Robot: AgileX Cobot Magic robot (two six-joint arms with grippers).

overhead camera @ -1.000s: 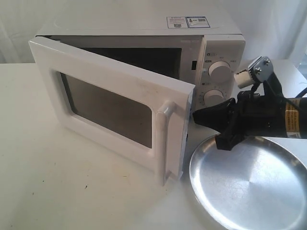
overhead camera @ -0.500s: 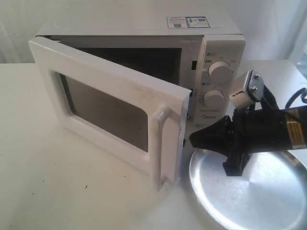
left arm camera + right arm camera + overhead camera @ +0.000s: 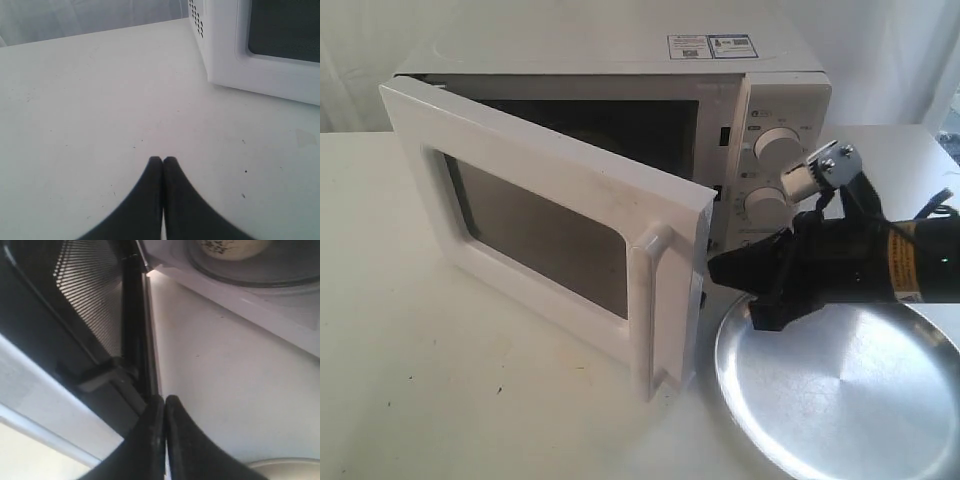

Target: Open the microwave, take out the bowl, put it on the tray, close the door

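Exterior view, door: the white door with dark window (image 3: pixel 535 150) of the white boxy microwave (image 3: pixel 620 55) stands part open. I judge the gap too narrow for a reach inside.
Exterior view, right gripper: the right gripper (image 3: pixel 715 270) is clenched on nothing. Its tip is at the door's free edge, behind the vertical white bar handle (image 3: pixel 650 300).
Exterior view, tray: the shiny silver round metal tray (image 3: pixel 840 400) lies just beside the door, under my right arm.
Exterior view, risk: a low wrist could knock the tray out of place.
Left wrist view, left gripper: the left gripper (image 3: pixel 162 161) is closed and empty above the white table (image 3: pixel 90 100), with the door's outer face near.
Left wrist view, risk: a wider swing may bring the door against this arm.
Right wrist view, contact: the closed fingers sit by the door edge, beside the dark perforated mesh (image 3: pixel 90 290). I cannot tell whether they touch it.
Right wrist view, bowl: the cream-white ceramic bowl (image 3: pixel 232 246) sits on the clear glass turntable (image 3: pixel 280 272) inside the cavity.
Right wrist view, risk: a smooth closed tip could slide off the edge, leaving the door half open.
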